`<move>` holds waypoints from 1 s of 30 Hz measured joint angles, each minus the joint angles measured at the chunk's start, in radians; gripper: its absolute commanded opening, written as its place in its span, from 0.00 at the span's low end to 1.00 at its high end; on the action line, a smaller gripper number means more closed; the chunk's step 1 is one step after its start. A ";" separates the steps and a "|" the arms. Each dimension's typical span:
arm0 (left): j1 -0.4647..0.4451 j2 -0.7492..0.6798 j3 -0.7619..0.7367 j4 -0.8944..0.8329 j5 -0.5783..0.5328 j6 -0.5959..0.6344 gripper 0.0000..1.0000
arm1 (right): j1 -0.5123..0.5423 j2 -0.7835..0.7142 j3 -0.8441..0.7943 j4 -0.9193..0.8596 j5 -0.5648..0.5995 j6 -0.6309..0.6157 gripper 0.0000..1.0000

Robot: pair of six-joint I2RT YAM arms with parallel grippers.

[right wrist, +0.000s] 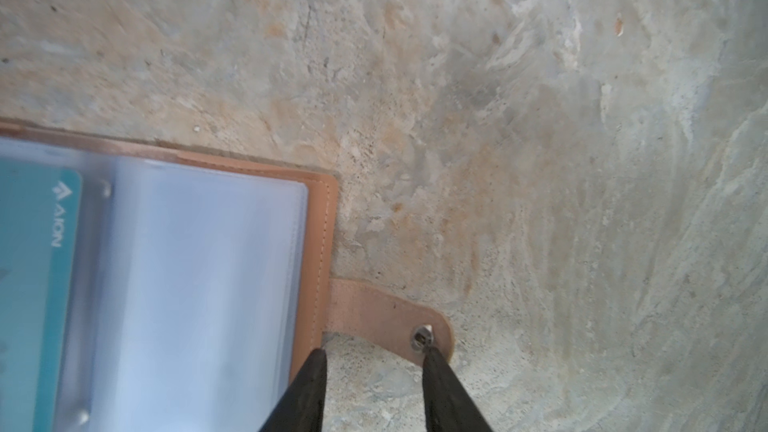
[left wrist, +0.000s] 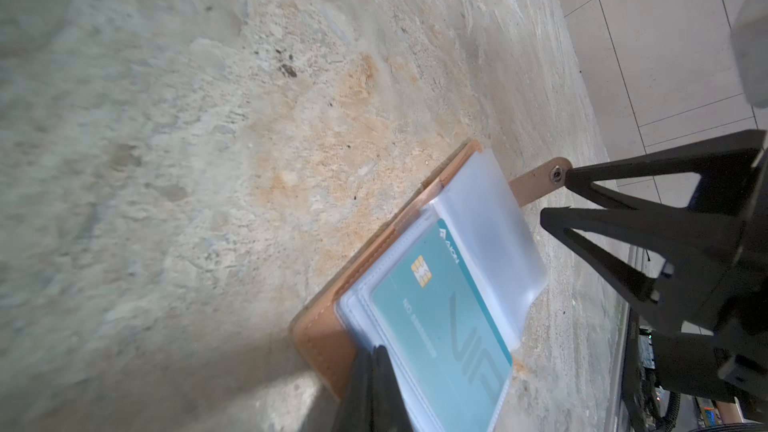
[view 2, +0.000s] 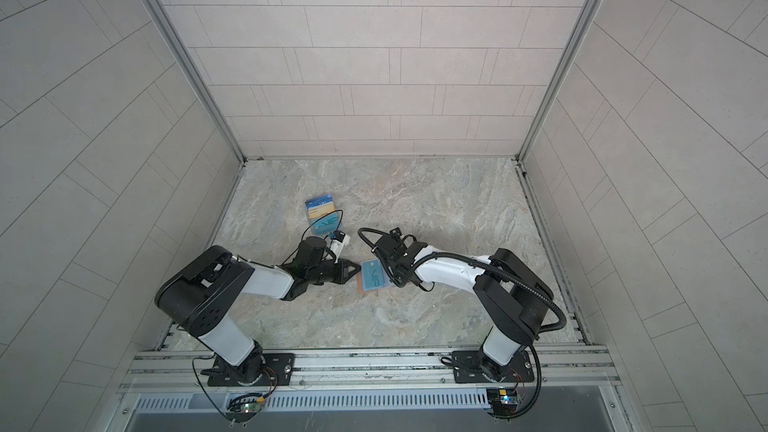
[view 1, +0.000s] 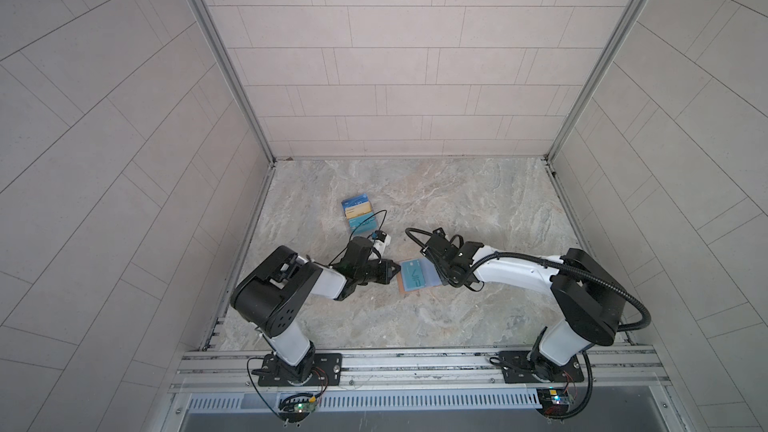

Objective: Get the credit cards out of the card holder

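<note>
Right wrist: rt tool (right wrist: 374, 352) spread at card holder (right wrist: 322, 222) (snap tab (right wrist: 386, 311)).

Marble-look tabletop (view 1: 478, 209) spreads beneath and all around the left pincer (view 1: 392, 274), grey stone veined with rusty streaks. Well beyond the pincer's tip the pale tiled back wall (view 1: 415, 56) rises, tiled side walls (view 1: 104, 139) close in well apart from the pincer on either hand, and metal corner posts (view 1: 224, 60) run up where the walls meet. Back behind the pincer, a silver rail (view 1: 415, 361) crosses the table's near edge, a slotted grille (view 1: 415, 401) just past it, and there's a small circuit board (view 1: 301, 407) glowing green beside the grille.
</note>
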 measured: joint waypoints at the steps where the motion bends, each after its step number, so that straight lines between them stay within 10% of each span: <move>1: 0.000 0.000 0.000 0.000 0.000 0.000 0.00 | -0.002 -0.010 -0.001 -0.005 0.000 -0.001 0.40; 7: 0.000 0.000 0.004 -0.008 0.002 0.000 0.00 | -0.020 -0.083 -0.003 -0.015 -0.089 -0.031 0.37; 19: 0.000 -0.002 0.005 -0.012 0.014 0.005 0.00 | -0.111 -0.045 -0.012 0.205 -0.653 -0.027 0.31; 30: 0.001 -0.002 0.008 -0.018 0.019 0.010 0.00 | -0.166 0.093 -0.044 0.348 -0.857 0.041 0.29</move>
